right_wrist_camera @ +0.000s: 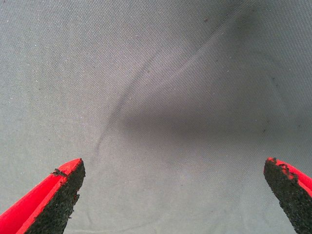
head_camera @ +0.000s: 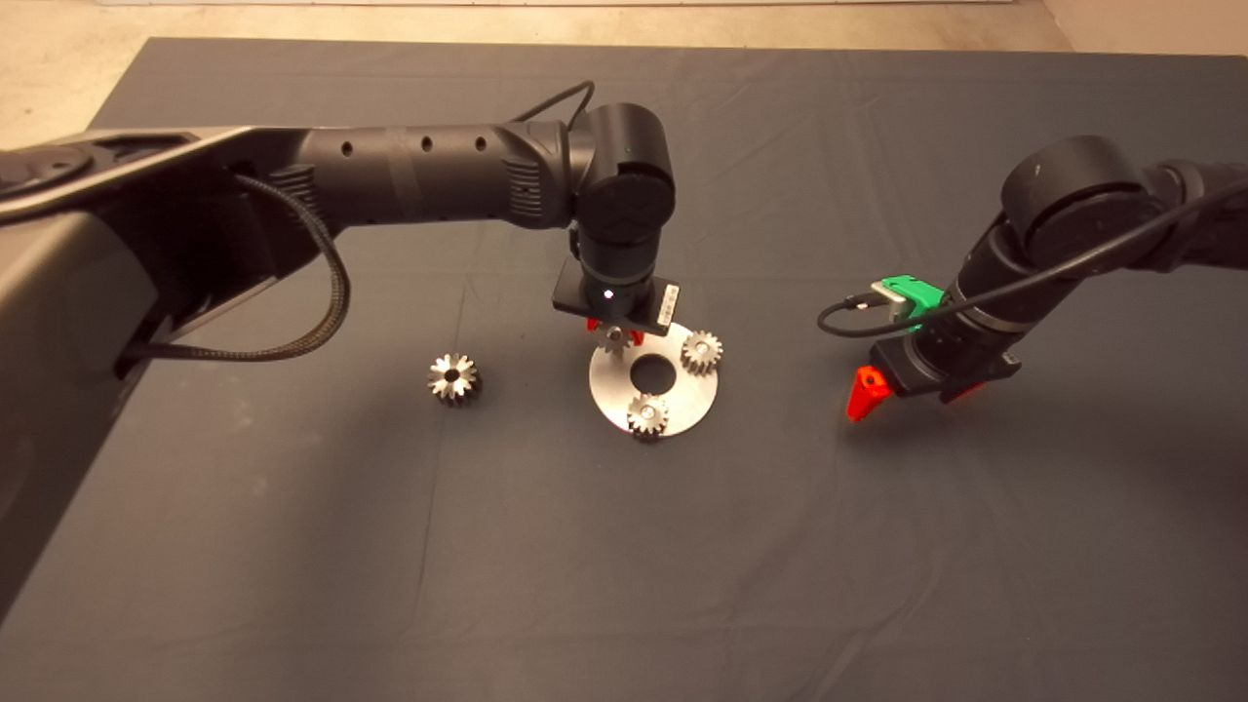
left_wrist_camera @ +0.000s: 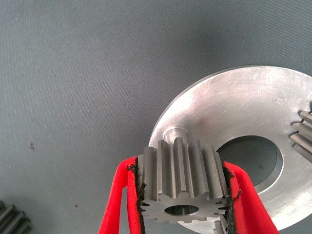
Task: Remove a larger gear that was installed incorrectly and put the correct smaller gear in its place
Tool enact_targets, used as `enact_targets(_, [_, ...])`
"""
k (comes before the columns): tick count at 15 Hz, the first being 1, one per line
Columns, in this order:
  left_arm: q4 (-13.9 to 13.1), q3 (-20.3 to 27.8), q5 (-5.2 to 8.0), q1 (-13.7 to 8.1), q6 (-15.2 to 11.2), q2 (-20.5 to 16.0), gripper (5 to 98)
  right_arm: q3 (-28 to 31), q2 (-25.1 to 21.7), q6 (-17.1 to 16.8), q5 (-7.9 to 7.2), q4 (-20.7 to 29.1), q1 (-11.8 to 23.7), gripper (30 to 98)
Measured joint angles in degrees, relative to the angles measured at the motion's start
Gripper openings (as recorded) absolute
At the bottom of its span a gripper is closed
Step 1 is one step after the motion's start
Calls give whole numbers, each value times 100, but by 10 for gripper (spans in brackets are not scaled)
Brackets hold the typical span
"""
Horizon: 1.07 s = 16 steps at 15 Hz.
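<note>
My left gripper (head_camera: 614,336) is shut on the smaller gear (left_wrist_camera: 183,183), a bright silver gear with fine teeth, and holds it just above the round steel plate (head_camera: 687,395). In the left wrist view a bare peg (left_wrist_camera: 173,132) on the plate (left_wrist_camera: 243,107) shows right beside the held gear. Two matching small gears (head_camera: 701,351) (head_camera: 647,414) sit on the plate around its centre hole. The larger gear (head_camera: 453,378), darker with chunky teeth, lies on the mat left of the plate. My right gripper (head_camera: 868,390) hangs open over bare mat to the plate's right, its fingers (right_wrist_camera: 58,195) wide apart.
The dark mat (head_camera: 624,546) covers the table, with a few creases near the right gripper. The left arm reaches across the mat's upper left to the plate. Pale floor shows beyond the mat's far edge.
</note>
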Motion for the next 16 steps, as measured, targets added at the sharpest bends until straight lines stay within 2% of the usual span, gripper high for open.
enact_targets(4, [-2,-66,-8,0,271,17,242,0,0,11,0,0,0,971])
enact_targets(7, [-2,-157,17,0,573,67,242,-2,4,11,-2,-2,0,971])
enact_targets(16, [-80,-188,-14,0,674,63,263,-4,33,11,0,-2,0,971])
